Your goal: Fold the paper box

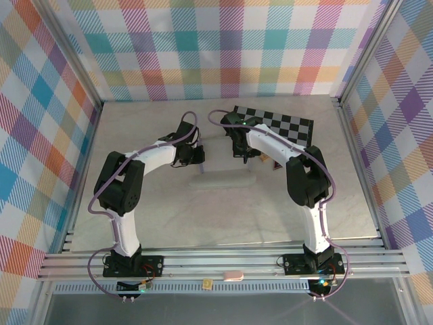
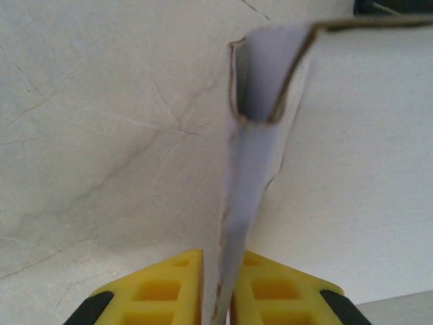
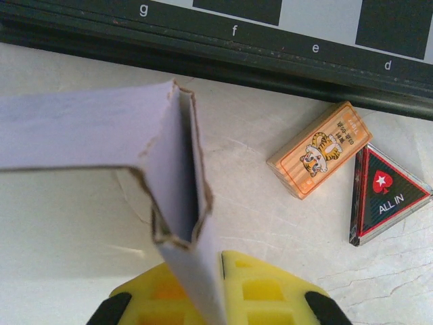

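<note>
The paper box [image 1: 223, 180] is a pale lavender cardboard piece held low over the table between my two grippers. My left gripper [image 1: 196, 157] is closing on its left end. In the left wrist view the yellow fingers [image 2: 162, 288] of the left gripper [image 2: 216, 261] stand on both sides of a thin folded wall of the paper box [image 2: 260, 88]. My right gripper [image 1: 245, 156] holds the other end. In the right wrist view the right gripper [image 3: 210, 264] is shut on a doubled wall of the paper box [image 3: 81, 128], whose torn brown edge shows.
A black-and-grey checkerboard [image 1: 284, 125] lies at the back right, its lettered edge [image 3: 237, 34] just beyond the box. An orange tiger card pack [image 3: 319, 150] and a triangular "ALL IN" chip [image 3: 385, 196] lie right of the right gripper.
</note>
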